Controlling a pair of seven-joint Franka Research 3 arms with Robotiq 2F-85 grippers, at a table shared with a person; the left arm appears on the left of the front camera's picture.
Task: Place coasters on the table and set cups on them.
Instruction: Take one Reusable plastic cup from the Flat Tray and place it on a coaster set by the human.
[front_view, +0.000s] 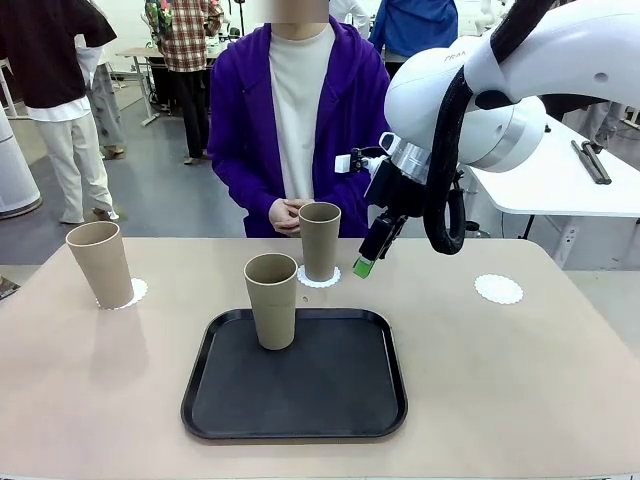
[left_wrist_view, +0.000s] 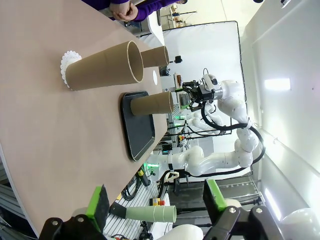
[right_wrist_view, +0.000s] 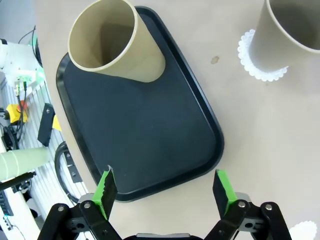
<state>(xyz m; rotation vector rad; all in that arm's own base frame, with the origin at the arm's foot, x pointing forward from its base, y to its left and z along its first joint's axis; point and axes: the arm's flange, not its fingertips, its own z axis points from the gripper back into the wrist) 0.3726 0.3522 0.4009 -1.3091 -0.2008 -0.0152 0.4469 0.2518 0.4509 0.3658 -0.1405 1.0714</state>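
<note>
My right jaws hang spread, empty. I'd straddle the cup (front_view: 271, 300) on the tray (front_view: 330, 392) mid-height (it seems upright), lift straight, then centre it on the bare coaster (front_view: 498, 289).

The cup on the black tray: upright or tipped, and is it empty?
Upright: the cup stands on its base on the black tray, rim up. It looks empty: the right wrist view shows only bare inner walls.

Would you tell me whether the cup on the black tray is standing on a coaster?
No, the cup stands directly on the bare surface of the black tray.
</note>
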